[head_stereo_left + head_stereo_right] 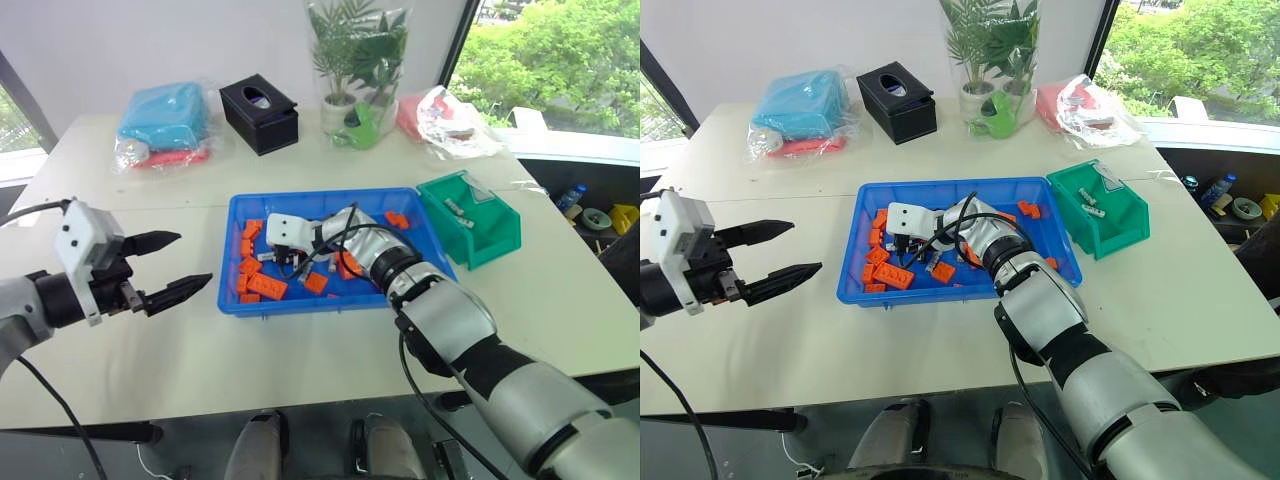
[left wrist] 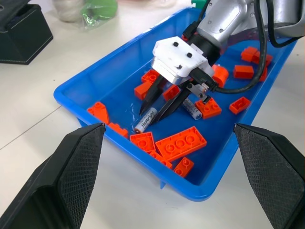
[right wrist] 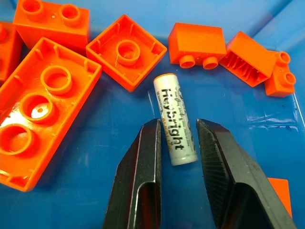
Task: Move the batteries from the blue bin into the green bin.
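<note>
battery [image 3: 175, 119] between my right gripper [image 3: 177, 143] fingertips, pinched | long axis runs along the fingers, away from me | left gripper [image 1: 170, 268] spread, well apart from blue bin [image 1: 330, 199]

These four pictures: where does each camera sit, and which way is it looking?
Left and right eye views: on the head, looking down over both arms at the blue bin and green bin.
Left wrist view: between the open left gripper, facing the right gripper.
Right wrist view: along its fingers, which close on a battery.
Both wrist views share that battery and the orange bricks.
</note>
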Motion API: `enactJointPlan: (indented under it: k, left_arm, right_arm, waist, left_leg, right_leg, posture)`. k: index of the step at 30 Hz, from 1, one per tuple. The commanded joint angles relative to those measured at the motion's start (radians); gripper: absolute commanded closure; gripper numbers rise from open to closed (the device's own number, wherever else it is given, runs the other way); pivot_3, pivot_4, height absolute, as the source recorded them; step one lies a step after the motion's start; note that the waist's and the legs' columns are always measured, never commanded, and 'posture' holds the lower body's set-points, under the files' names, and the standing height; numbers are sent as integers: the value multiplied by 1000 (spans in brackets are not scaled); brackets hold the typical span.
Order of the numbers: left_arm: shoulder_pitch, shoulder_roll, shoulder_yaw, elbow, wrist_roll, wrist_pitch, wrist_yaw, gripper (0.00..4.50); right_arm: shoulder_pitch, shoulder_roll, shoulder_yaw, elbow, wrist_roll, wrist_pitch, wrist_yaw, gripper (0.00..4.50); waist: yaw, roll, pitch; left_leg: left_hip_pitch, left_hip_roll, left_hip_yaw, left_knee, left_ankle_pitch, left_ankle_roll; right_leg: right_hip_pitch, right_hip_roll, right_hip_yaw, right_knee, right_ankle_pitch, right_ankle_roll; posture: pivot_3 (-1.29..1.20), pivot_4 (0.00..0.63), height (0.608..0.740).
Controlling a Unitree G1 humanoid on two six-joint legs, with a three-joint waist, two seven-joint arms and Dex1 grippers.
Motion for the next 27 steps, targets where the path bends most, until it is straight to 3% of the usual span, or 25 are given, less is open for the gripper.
enactJointPlan:
  k: [1, 3, 12, 14, 17, 21, 27]
  left_arm:
    - [-24, 4, -1, -10, 7, -24, 8, 0]
    - [-29, 3, -7, -12, 5, -23, 10, 0]
    - [-61, -6, -87, -19, -27, -12, -17, 0]
    - [-77, -15, -119, -18, -43, -8, -23, 0]
    - [-118, -37, -207, 11, -22, -25, -38, 0]
    - [-187, -66, -299, 71, 17, -57, -63, 0]
    - [-308, -101, -380, 175, 60, -97, -96, 0]
  right_arm:
    - [-6, 7, -11, 4, -5, 17, 18, 3838]
    - [0, 5, -17, 3, -2, 29, 20, 4438]
    - [-25, -85, -149, -115, 130, 87, 121, 4437]
    - [12, -132, -212, -280, 210, 203, 154, 4437]
    - [234, -235, -343, -883, 360, 619, 137, 4437]
    - [490, -347, -540, -1428, 394, 1040, -55, 4437]
    - [706, -486, -714, -1683, 397, 1272, -214, 4437]
  waist:
    - [0, 0, 0]
    - [0, 0, 0]
    - [5, -1, 0]
    - [6, -1, 0]
    - [14, -2, -1]
    - [34, -4, -3]
    - [32, -2, -2]
  left_leg:
    - [0, 0, 0, 0, 0, 0]
    - [0, 0, 0, 0, 0, 0]
    - [2, 0, 0, 1, 0, 0]
    - [1, 0, 0, 1, 1, 1]
    - [2, 1, -1, 1, 1, 2]
    - [3, 0, -2, 0, 1, 2]
    - [6, 2, 3, -1, 0, -1]
  right_leg:
    - [0, 0, 0, 0, 0, 0]
    - [0, 0, 0, 0, 0, 0]
    - [2, 0, 0, 0, 0, 0]
    - [2, 0, 0, 0, 0, 0]
    - [4, -1, 0, 0, 0, 1]
    - [9, -2, 0, -3, 1, 2]
    - [12, -3, -1, -11, -1, 1]
  posture:
    - [0, 150, 661]
    - [0, 150, 661]
    - [0, 150, 661]
    - [0, 150, 661]
    - [0, 150, 661]
    - [0, 150, 661]
    - [0, 150, 661]
